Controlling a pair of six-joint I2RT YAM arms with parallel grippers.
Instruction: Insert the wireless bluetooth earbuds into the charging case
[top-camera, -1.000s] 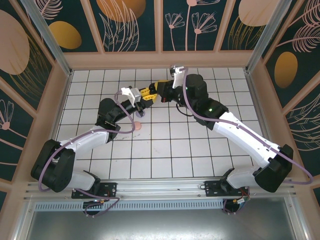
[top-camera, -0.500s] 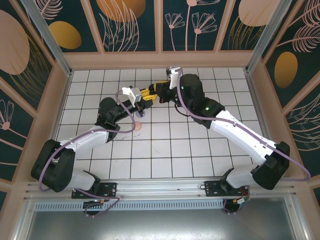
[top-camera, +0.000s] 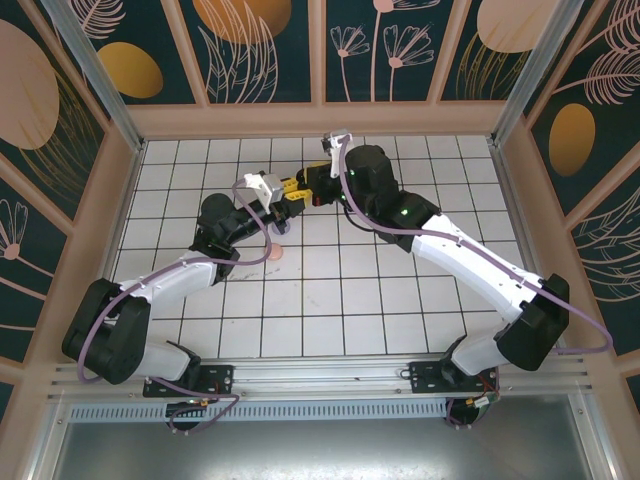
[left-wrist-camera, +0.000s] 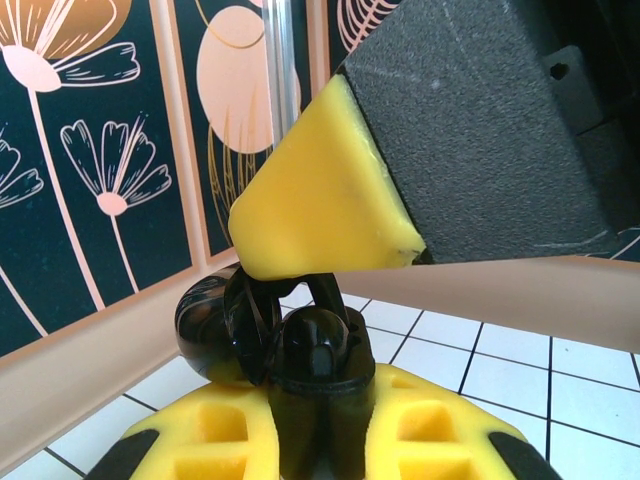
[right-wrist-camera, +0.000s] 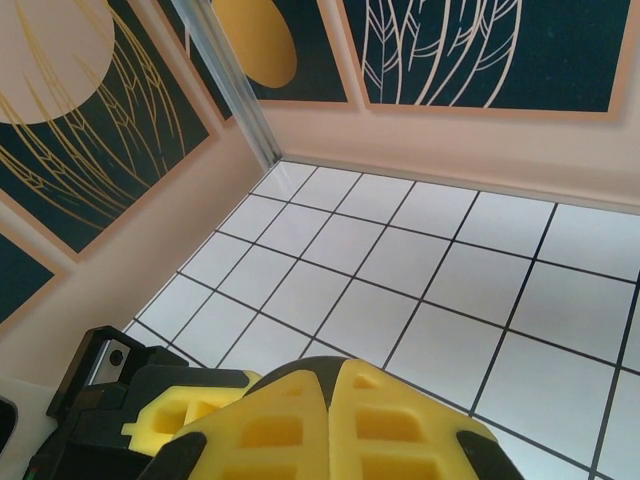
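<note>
- Left wrist view, close up: the left pincer (left-wrist-camera: 320, 425) is clamped on a black earbud (left-wrist-camera: 318, 350). The bud is glossy, with a rounded bulb swelling out at 9 o'clock and a narrower body running down between the two yellow pads.
- Directly at 12 o'clock of that bud hangs a yellow-padded finger (left-wrist-camera: 320, 210) of the right pincer, backed by dark grey. Its tip is just above the bud; I cannot tell whether they touch.
- Right wrist view: the right pincer (right-wrist-camera: 332, 420) has its yellow pads pressed flat together, with a thin seam and nothing between them. At 8 o'clock of it sits the left pincer (right-wrist-camera: 190, 415), seen from above as black housing and yellow padding.
- Top external view gives the layout that the wrist cameras lack: the left pincer (top-camera: 291, 188) and right pincer (top-camera: 310, 185) meet tip to tip, at about 11 o'clock of the middle of the white-tiled bench (top-camera: 400, 290). The bud itself is too small to pick out here.
- That view also shows a small pink piece (top-camera: 277, 253) lying on the bench at 7 o'clock of the pincers, apart from both. Whether it is a bud or a case I cannot tell.
</note>
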